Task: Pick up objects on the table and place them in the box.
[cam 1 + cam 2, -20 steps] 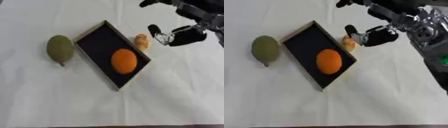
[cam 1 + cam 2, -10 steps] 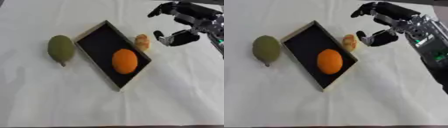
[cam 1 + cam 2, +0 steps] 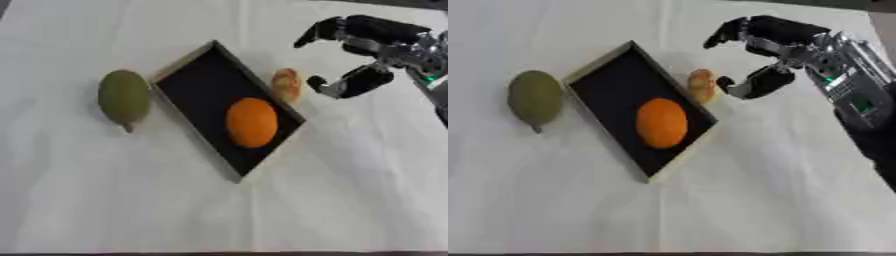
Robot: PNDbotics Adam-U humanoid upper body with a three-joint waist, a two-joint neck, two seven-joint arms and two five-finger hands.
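Right hand sits at 1 o'clock over the white desk, fingers spread, thumb apart, holding nothing; versus 1.0 s ago it is lower and just as opened out. Small tan object lies on the desk touching the box rim, just left of the thumb, not gripped, position unchanged. Orange rests inside the box. Green fruit lies at 9 o'clock, beside the box. Left hand not visible.

White cloth creased, matt; box interior matt black; robot hand glossy black.
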